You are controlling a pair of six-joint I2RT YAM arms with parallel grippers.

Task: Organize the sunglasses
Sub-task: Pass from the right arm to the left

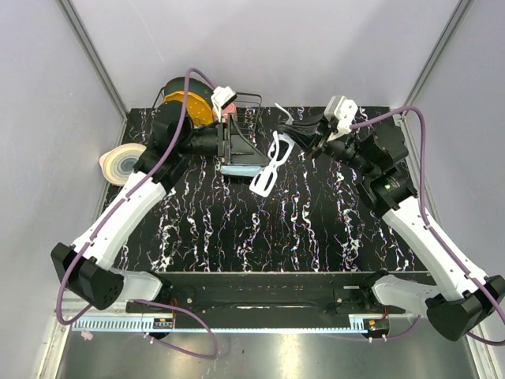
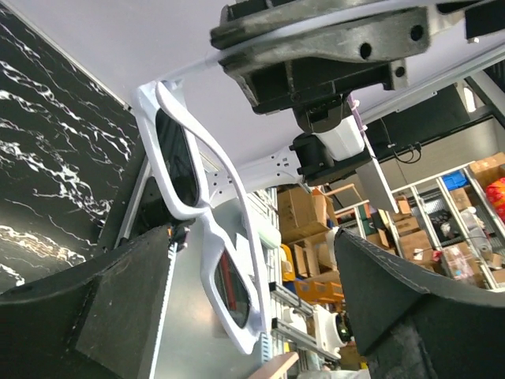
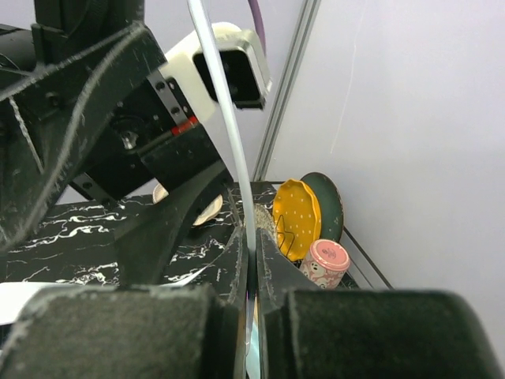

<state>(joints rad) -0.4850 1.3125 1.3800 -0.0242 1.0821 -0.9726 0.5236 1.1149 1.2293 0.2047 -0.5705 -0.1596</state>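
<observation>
Sunglasses (image 1: 272, 163): held by one slim arm
Right gripper (image 3: 251, 272): pinched shut on it
Left gripper (image 1: 241, 150): wide open, empty
Risk: hinge swings, I drop them

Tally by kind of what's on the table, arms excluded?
sunglasses: 1
plates: 2 (yellow plate, green plate)
pink cup: 1
wire rack: 1
cream dish: 1
light-blue cloth: 1
Total: 7
</observation>
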